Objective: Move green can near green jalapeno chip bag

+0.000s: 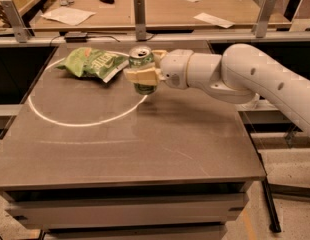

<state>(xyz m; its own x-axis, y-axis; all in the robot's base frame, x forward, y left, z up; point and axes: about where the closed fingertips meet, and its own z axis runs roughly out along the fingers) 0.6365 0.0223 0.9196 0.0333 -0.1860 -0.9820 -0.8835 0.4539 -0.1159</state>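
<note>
The claw [144, 70] gripping the green can [140, 58] hides its middle; the arm [255, 74] runs off right.
</note>
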